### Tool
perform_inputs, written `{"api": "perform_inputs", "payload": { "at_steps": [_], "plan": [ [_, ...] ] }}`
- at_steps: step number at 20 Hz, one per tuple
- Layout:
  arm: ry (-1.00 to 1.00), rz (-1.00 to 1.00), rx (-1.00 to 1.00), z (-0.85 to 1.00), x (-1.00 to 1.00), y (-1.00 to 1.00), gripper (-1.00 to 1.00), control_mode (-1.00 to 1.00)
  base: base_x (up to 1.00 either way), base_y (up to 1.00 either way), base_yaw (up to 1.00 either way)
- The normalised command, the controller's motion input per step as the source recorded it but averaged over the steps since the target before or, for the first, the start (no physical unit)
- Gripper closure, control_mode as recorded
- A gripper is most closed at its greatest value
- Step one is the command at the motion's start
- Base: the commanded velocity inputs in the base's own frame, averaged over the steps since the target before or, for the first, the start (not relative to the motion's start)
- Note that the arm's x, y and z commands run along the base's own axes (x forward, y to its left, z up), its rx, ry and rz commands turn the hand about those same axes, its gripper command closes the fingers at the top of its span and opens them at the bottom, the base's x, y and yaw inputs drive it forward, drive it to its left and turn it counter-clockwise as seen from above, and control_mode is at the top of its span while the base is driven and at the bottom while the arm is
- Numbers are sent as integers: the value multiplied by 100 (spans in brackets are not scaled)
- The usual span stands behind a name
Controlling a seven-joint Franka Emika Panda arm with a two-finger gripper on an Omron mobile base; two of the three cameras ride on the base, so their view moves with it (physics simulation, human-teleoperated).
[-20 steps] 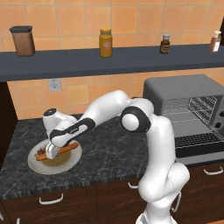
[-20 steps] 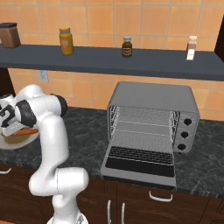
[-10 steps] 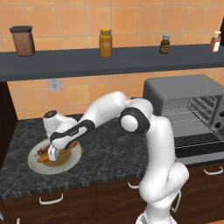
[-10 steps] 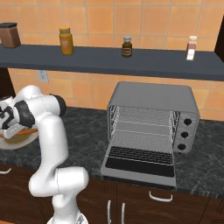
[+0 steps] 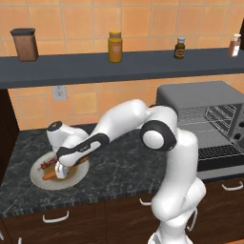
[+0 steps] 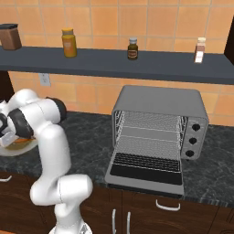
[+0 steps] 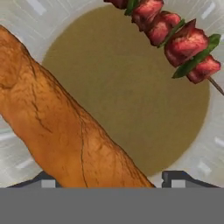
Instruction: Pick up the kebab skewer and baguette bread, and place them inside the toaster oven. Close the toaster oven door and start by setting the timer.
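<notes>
Dark speckled stone counter (image 5: 124,167) beneath orange wall tiles and a grey shelf (image 6: 137,68). The plate (image 5: 38,178) carries the baguette bread (image 7: 57,127), long axis diagonal across the hand view, beside the kebab skewer (image 7: 175,35). The gripper (image 5: 61,170) straddles the loaf, jaws wide, contact indeterminable. The toaster oven (image 6: 160,123) stands open.

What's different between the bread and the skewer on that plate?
The baguette is one thick, orange-brown crusty loaf; the kebab skewer is a thin stick threaded with red meat chunks and green bits. The baguette runs down between the gripper's fingertips, while the skewer lies farther off, near the plate's rim. Both lie flat on the same plate, apart from each other.
</notes>
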Motion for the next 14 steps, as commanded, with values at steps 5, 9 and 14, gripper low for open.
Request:
{"api": "perform_inputs", "payload": {
  "at_steps": [5,9,14],
  "plan": [
    [-17,0,4,67,-64,-91,100,-100,0,0,0],
    [-4,0,9,54,-61,-100,100,-100,0,0,0],
    [0,0,11,49,-24,-100,100,-100,0,0,0]
  ]
}}
